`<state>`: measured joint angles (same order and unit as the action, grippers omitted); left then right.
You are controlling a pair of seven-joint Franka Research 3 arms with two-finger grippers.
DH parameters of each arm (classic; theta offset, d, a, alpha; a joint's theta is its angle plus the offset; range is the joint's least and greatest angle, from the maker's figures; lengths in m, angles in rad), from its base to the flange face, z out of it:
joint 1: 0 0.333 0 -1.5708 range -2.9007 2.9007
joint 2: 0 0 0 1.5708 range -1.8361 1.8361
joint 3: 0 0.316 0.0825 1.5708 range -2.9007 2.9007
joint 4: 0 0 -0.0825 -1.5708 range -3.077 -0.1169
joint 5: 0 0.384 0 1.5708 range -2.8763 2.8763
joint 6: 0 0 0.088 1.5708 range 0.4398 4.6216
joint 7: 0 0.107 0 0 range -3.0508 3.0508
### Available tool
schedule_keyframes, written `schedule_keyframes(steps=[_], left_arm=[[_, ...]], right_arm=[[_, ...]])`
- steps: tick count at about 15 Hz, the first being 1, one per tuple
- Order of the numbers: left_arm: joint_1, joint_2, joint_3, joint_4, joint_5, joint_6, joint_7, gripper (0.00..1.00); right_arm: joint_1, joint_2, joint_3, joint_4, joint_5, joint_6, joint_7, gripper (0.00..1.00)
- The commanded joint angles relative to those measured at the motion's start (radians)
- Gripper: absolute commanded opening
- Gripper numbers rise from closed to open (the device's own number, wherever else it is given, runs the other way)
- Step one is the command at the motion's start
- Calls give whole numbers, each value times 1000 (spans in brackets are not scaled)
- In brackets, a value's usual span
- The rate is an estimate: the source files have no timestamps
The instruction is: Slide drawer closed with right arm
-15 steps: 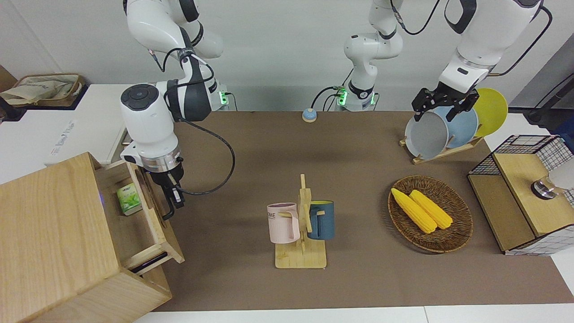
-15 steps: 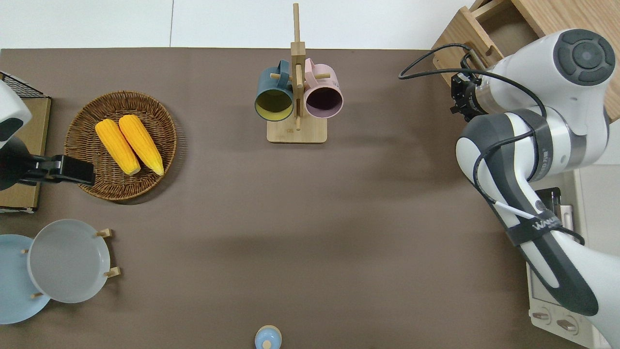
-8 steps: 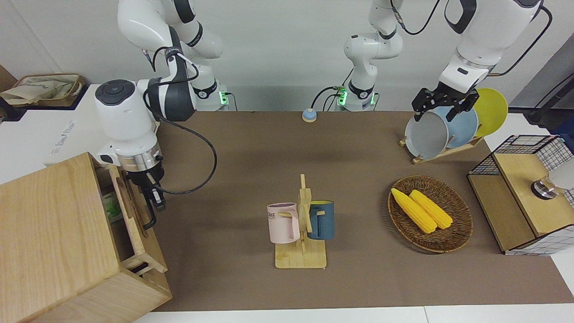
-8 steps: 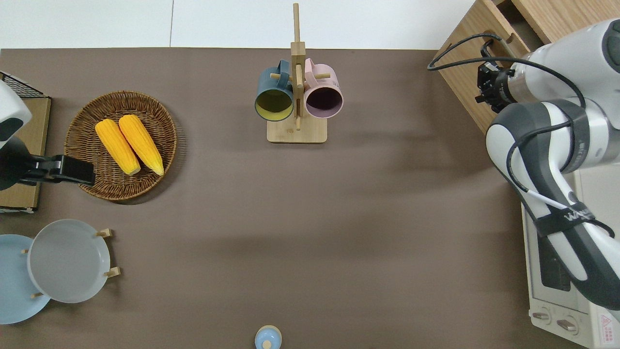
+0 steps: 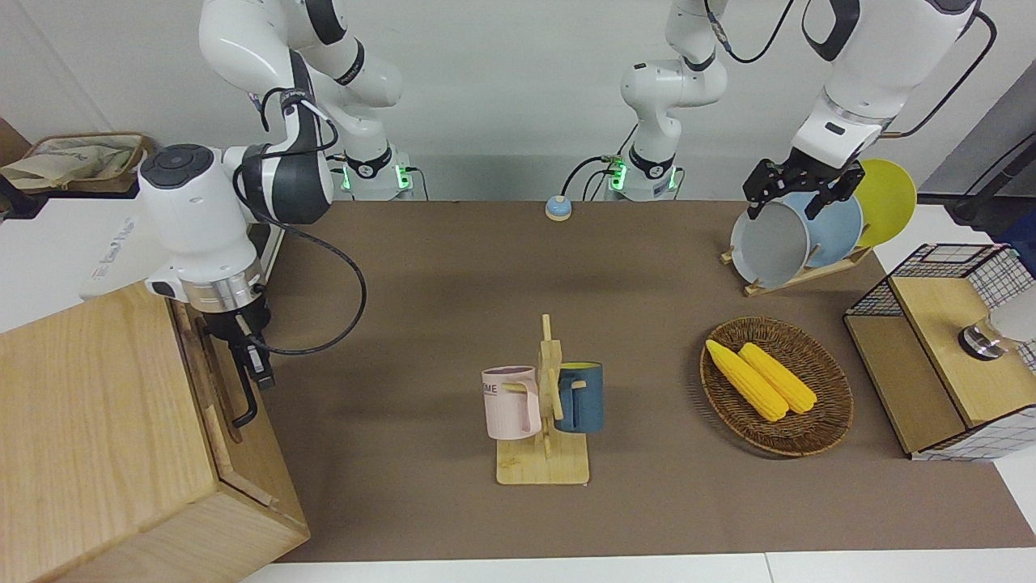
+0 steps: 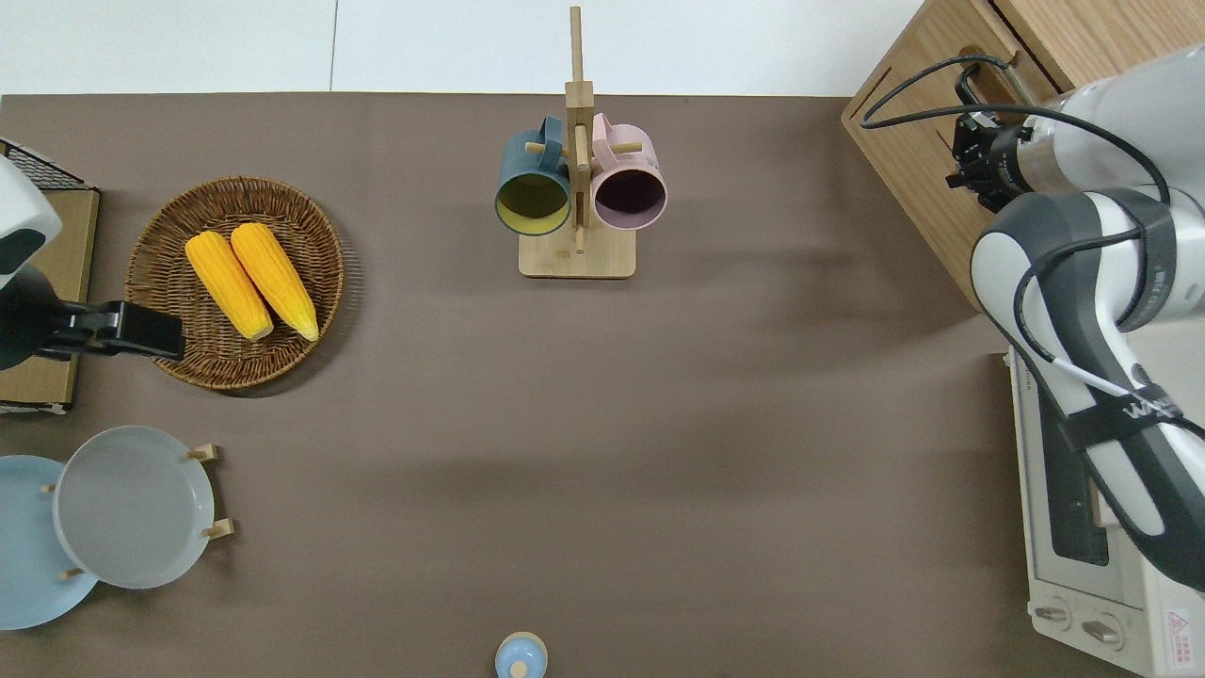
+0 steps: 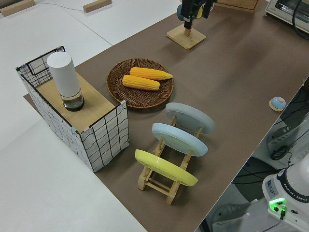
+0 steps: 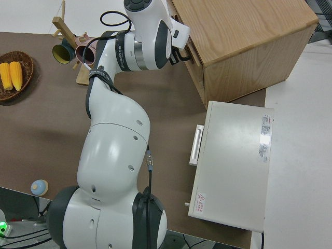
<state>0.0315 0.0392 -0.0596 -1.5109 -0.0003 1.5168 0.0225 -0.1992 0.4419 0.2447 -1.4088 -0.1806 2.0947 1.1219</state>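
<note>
The drawer (image 5: pixel 243 453) sits pushed in, its front panel level with the front of the pale-wood cabinet (image 5: pixel 97 421). This shows in the overhead view (image 6: pixel 918 122) too. Its black loop handle (image 5: pixel 241 409) stands out from the panel. My right gripper (image 5: pixel 257 374) is at the drawer front, against the handle's end nearer to the robots. It also shows in the overhead view (image 6: pixel 970 155) and the right side view (image 8: pixel 179 54). The drawer's inside is hidden. My left gripper (image 5: pixel 783 206) is parked and open.
A wooden mug rack (image 5: pixel 544 421) with a pink and a blue mug stands mid-table. A wicker basket (image 5: pixel 775 385) of corn, a plate rack (image 5: pixel 797 231) and a wire-mesh box (image 5: pixel 939 348) are toward the left arm's end. A toaster oven (image 6: pixel 1083 527) lies beside the cabinet.
The right gripper moved toward the cabinet with the drawer front, and the drawer slid from wide open to shut. The green box inside is now hidden. The left arm has not moved.
</note>
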Motion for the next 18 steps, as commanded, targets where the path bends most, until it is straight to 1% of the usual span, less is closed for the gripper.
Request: schedule_keyframes(steps=[1,5,7,9,10,11,13,16,18], left_arm=[[4,11,-6,24,17,-20,10,993],[4,11,-6,26,17,-20,10,993],[4,11,-6,24,17,-20,10,993],[4,11,-6,24,17,-20,10,993],[4,11,-6,26,17,-20,10,993],[4,11,-6,26,17,-20,10,993],[4,11,-6,26,17,-20,10,993],[4,11,-6,26,17,-20,10,993],[4,11,-6,24,17,-20,10,993]], right_arm=[[-35,29,16,36,-13,22,-39,0],[-31,27,16,36,-11,18,-42,0],[-16,26,16,36,-10,7,-44,0],[4,24,18,28,-10,-1,-44,0],[23,20,18,28,-8,-8,-44,0],[41,15,18,28,-8,-31,-44,0],[72,0,16,28,-8,-106,-60,0],[118,-48,16,27,-4,-215,-118,0],[148,-87,15,22,0,-295,-181,0]])
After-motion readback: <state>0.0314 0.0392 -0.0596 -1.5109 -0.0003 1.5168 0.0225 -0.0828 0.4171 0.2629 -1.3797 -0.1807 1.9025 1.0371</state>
